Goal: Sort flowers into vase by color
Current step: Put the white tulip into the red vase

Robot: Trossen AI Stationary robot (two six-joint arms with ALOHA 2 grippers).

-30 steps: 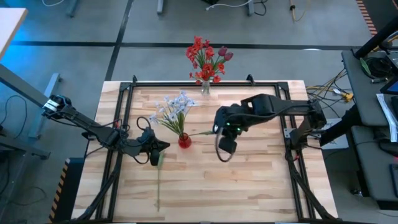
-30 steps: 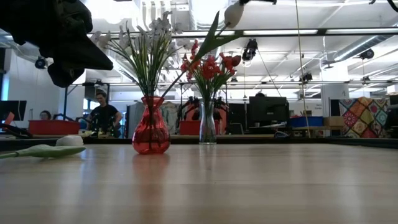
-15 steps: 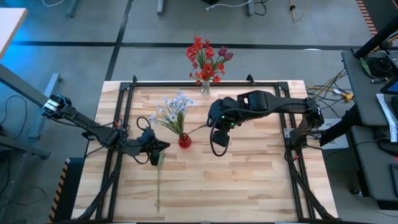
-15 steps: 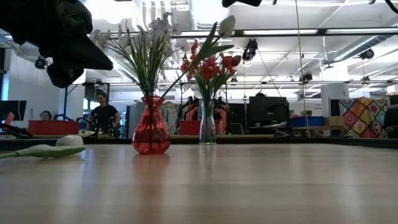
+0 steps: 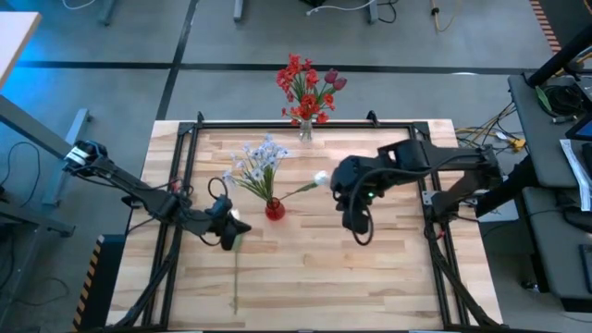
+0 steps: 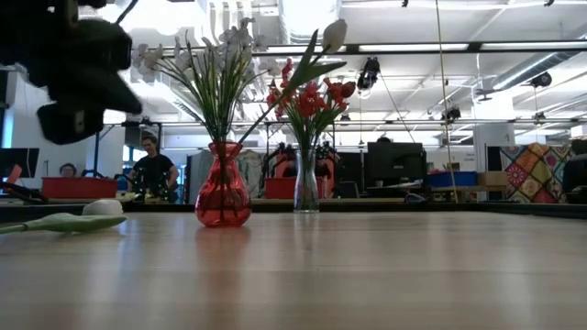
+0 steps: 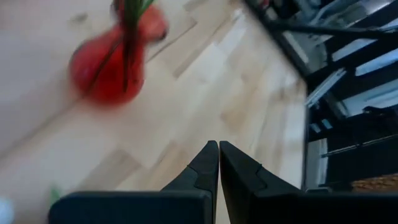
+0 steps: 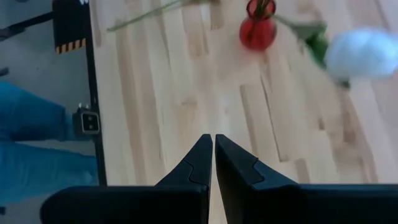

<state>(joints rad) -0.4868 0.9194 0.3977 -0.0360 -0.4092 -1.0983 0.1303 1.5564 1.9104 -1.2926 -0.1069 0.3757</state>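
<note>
A red vase holds pale blue-white flowers and a white tulip bud, whose stem leans out toward the table's right. A clear vase at the far edge holds red and maroon flowers. Another white flower lies flat on the table, stem toward the near edge. My left gripper hovers shut above its bud. My right gripper is shut, right of the red vase, holding nothing.
Black frame rails run along the table's left, right and far sides. Bare wood fills the near half of the table. People and desks show in the room beyond the far edge.
My right gripper first moved left toward the red vase, then pulled away toward the table's right and near side, leaving the white tulip standing in the vase. The bud sank a little and now leans free. My left gripper turned slightly above the lying flower.
</note>
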